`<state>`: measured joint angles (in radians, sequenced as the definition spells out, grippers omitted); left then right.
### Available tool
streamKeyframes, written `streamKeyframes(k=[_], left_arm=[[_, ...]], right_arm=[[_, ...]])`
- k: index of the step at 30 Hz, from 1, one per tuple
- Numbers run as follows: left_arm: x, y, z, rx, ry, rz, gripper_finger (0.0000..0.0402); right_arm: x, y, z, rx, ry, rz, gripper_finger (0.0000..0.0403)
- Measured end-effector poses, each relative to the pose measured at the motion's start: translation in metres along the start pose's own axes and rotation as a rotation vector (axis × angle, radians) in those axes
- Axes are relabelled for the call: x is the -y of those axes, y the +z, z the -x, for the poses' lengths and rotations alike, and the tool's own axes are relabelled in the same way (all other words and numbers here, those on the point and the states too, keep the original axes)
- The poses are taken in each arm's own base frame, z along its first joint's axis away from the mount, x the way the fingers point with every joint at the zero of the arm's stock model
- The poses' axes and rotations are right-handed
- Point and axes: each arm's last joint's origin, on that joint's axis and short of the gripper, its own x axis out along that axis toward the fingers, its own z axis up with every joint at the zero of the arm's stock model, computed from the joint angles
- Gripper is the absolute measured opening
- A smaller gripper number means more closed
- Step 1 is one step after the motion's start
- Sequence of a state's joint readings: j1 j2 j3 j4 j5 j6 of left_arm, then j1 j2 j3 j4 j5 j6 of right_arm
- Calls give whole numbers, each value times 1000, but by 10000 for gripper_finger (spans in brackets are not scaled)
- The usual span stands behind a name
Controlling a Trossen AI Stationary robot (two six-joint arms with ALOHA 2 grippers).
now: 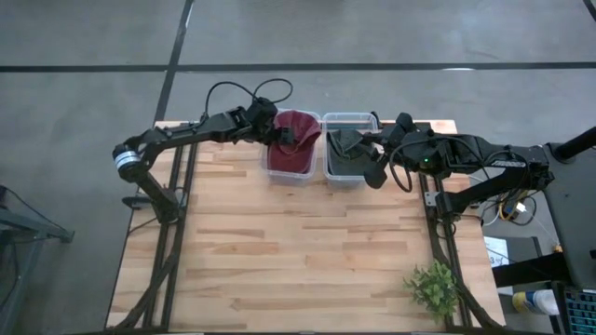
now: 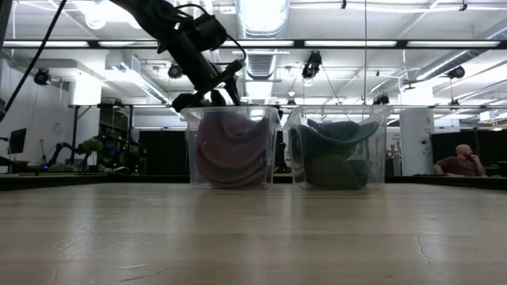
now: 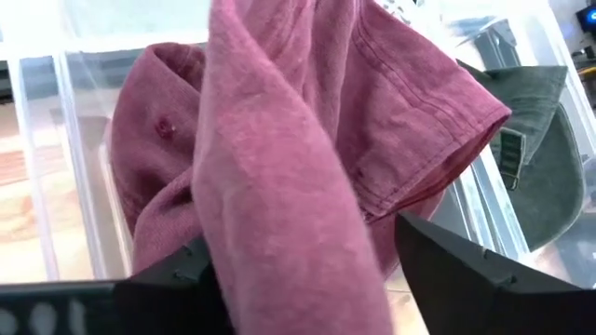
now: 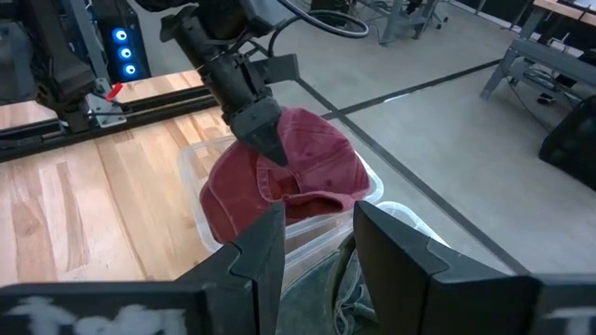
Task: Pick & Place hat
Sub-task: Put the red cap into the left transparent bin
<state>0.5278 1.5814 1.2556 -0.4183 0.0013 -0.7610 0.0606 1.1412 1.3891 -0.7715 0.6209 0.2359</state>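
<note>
The left gripper (image 1: 279, 133) releases the red hat (image 1: 296, 136) over the left bin (image 1: 291, 173). The right gripper (image 1: 370, 141), its fingers slightly parted, hovers over the right bin (image 1: 345, 177), which holds a dark green hat (image 1: 346, 142).

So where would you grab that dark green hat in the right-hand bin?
Probably from straight above, pinching the raised fold of the green hat, since it lies crumpled inside the clear bin whose walls block any sideways approach. The right gripper hovers over it; the left gripper is releasing the red hat.
</note>
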Motion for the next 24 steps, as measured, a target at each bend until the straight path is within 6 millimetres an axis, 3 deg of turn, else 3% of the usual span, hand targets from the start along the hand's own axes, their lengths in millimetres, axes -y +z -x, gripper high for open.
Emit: streamKeyframes(k=[6, 14, 19, 24], left_arm=[[5, 0, 4, 4, -17, 41, 275], [11, 4, 26, 74, -24, 27, 275], [8, 0, 26, 49, 18, 17, 275], [19, 10, 46, 117, -27, -16, 275]], right_arm=[[0, 0, 0, 0, 0, 0, 123], [0, 0, 0, 0, 0, 0, 123], [0, 0, 0, 1, 0, 0, 123], [0, 0, 0, 2, 1, -3, 123]])
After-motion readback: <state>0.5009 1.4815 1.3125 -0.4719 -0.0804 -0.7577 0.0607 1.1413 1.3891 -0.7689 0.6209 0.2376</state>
